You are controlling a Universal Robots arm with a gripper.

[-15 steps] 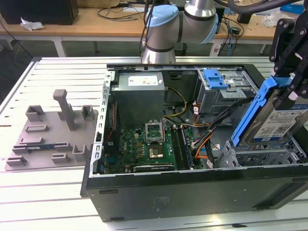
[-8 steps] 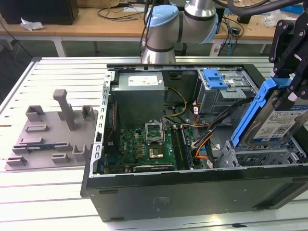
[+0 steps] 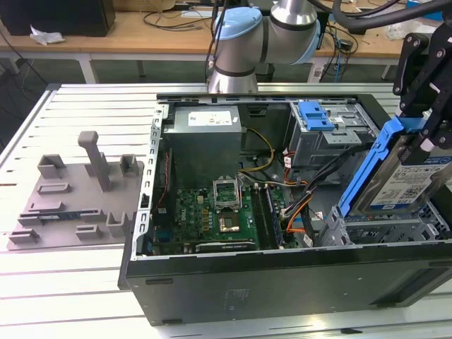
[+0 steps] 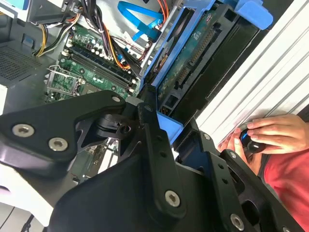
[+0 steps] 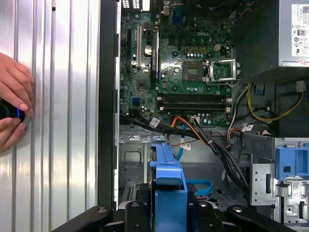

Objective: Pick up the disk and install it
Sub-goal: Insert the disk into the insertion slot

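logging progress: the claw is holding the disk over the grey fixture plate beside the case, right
No. In the exterior view the claw holds the disk over the open computer case, not over the grey fixture plate, which lies on that view's left.

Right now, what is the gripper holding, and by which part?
The disk, tilted over the open computer case; the jaws of the gripper clamp its upper end at the blue rails.

Setting: a robotics laboratory or electronics workshop. Indicators: a slatted aluminium worktable (image 3: 63,113) carrying an opened desktop computer case (image 3: 233,289) and a grey fixture plate (image 3: 70,205); an industrial robot arm (image 3: 244,39) standing behind the case; wooden benches (image 3: 134,35) strewn with cables along the rear.
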